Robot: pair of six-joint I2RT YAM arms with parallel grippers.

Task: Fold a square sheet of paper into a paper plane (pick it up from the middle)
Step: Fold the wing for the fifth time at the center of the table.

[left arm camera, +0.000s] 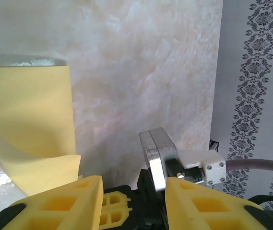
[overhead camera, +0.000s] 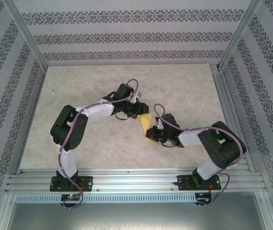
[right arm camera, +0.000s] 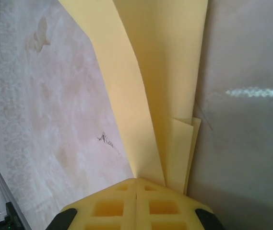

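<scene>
Paper (overhead camera: 146,124), already creased into a narrow yellow strip with a small folded flap (right arm camera: 182,148), rose off the table (overhead camera: 102,81) from the right gripper (right arm camera: 136,184), whose jaws were pressed tight together on its lower end. Just beyond the right gripper, the left gripper (left arm camera: 134,187) stood partly open with nothing between its pads (left arm camera: 69,199). The paper hung beside one pad, and whether it touched could not be told. Doing this step well probably meant a firm right grip, so the creases stayed aligned. The left gripper should come squarely onto a free edge and close only once the layers lay flat between the pads. A skewed pinch could have crumpled the thin paper or pulled the fold open.
</scene>
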